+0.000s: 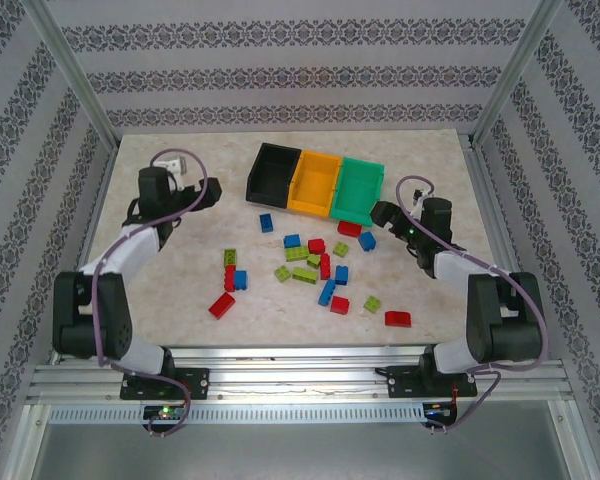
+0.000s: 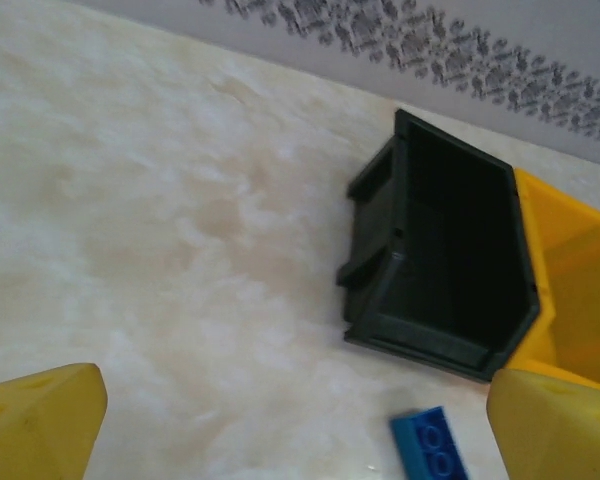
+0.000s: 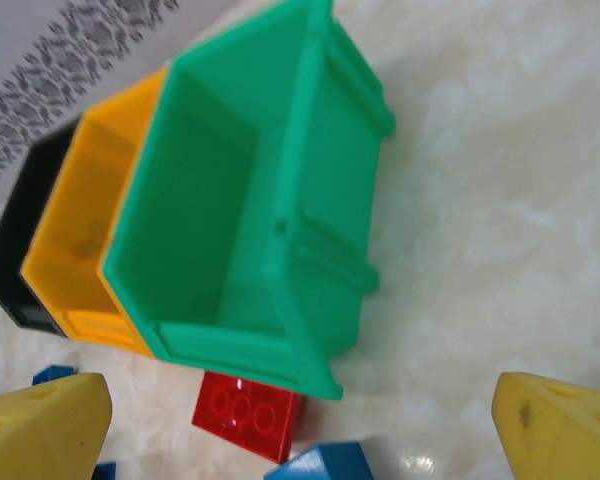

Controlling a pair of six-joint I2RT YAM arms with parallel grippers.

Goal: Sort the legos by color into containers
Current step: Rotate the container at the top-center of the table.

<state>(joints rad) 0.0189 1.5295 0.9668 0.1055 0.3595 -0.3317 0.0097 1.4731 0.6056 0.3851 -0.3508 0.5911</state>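
The three joined containers stand at the back of the table, all bare inside: black bin, orange-yellow bin, green bin. Several red, blue and lime legos lie scattered in front of them, among them a blue brick, a red brick and a lime brick. My left gripper hovers open left of the black bin, with a blue brick near its right fingertip. My right gripper is open beside the green bin, above a red brick and a blue brick.
A metal frame and patterned walls enclose the marble table. A blue brick lies nearest the left arm, and a red brick lies nearest the right arm. The orange-yellow bin and black bin sit left of the green one.
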